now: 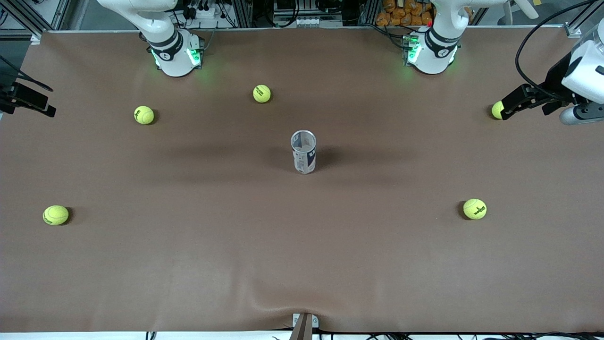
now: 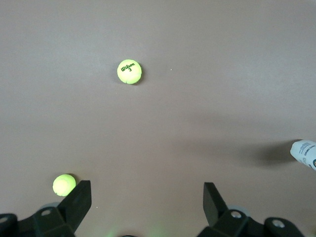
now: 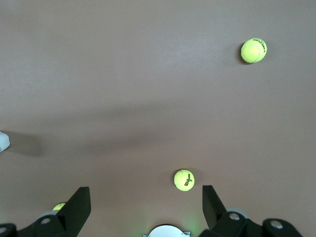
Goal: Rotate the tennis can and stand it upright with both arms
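Ball (image 1: 55,215) nearest camera; can (image 1: 303,152) upright mid-table, task looks done. Left gripper (image 2: 147,198), right gripper (image 3: 146,199) spread wide, empty, parked over table ends.

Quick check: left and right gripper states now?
Left gripper: open, holding nothing, above the table.
Right gripper: open, holding nothing, above the table.

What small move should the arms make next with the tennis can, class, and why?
Probably none: the tennis can already stands upright in the middle of the table, open rim up. The left hand and right hand are open and empty, out at the table's ends; I would leave both waiting.
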Available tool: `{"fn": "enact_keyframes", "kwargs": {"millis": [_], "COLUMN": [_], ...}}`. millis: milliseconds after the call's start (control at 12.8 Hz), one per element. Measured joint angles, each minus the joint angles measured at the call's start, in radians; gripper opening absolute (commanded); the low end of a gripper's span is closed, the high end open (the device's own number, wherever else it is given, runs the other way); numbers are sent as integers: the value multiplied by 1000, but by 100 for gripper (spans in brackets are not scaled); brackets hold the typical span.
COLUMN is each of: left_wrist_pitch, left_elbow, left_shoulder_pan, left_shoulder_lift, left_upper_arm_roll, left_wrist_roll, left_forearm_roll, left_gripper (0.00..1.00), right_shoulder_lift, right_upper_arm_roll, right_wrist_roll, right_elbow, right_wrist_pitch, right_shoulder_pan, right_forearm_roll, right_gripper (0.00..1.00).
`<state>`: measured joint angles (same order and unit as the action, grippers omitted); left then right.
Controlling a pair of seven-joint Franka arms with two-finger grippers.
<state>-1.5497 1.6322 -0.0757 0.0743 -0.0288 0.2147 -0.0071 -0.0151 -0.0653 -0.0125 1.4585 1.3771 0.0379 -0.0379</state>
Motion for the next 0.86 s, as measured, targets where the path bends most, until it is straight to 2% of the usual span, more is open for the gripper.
{"fn": "enact_keyframes", "kwargs": {"millis": [392, 862], "left_wrist_pitch": [-3, 21], "left_elbow": [-2, -50], "left_shoulder_pan": [0, 1], "left_shoulder_lift": [0, 0], "left_upper_arm_roll": [0, 0], "left_wrist_roll": [-55, -57], "left_forearm_roll": [0, 4], "left_gripper": [100, 100], "right_shoulder_lift": [-1, -6], "right_upper_arm_roll": [0, 0], "right_wrist_roll": [0, 0], "right_elbow": [0, 0], "right_wrist_pitch": [4, 12], "right_shoulder_pan": [0, 0], "right_forearm_roll": [0, 0], "right_gripper": [100, 100]}}
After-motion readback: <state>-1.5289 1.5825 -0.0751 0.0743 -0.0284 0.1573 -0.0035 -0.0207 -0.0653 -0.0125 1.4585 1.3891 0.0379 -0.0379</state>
